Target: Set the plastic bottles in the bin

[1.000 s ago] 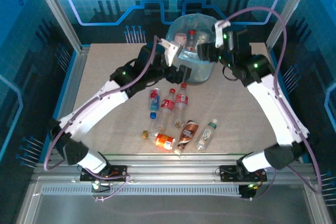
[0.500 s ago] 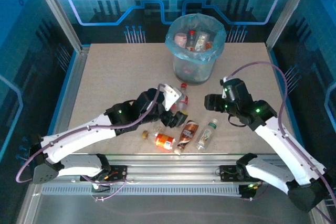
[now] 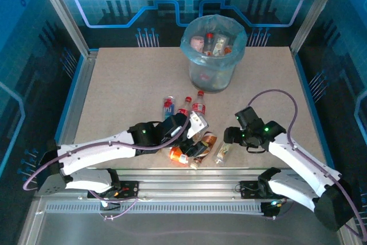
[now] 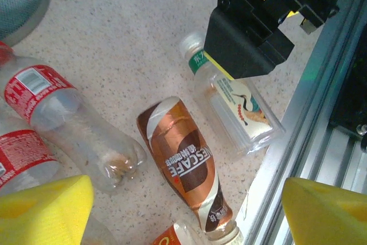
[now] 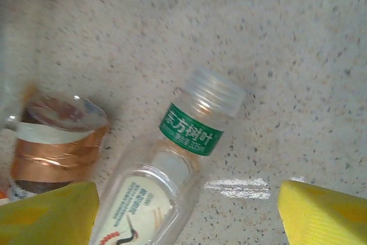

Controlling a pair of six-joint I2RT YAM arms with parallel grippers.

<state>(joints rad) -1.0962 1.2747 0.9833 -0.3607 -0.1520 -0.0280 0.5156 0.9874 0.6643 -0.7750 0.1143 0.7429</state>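
The bin (image 3: 197, 72), lined with a light-blue bag, stands at the back with several plastic bottles inside. More bottles lie near the front edge: a blue-label one (image 3: 168, 106), two red-label ones (image 3: 198, 106), a brown one (image 3: 206, 142), an orange one (image 3: 179, 155) and a clear green-banded one (image 3: 222, 152). My left gripper (image 3: 194, 140) hovers open over the brown bottle (image 4: 183, 170), its yellow fingertips (image 4: 46, 207) apart on either side. My right gripper (image 3: 229, 138) hangs open over the green-banded bottle (image 5: 183, 142), with nothing held.
The metal frame rail (image 4: 309, 136) runs along the table's front edge, right beside the brown and green-banded bottles. The right gripper's black body (image 4: 258, 21) sits close to my left gripper. Bare tabletop (image 3: 126, 84) lies left of the bin.
Both arms have drawn back from the bin to the front of the table and dropped low over the bottle cluster. Both grippers stayed open.
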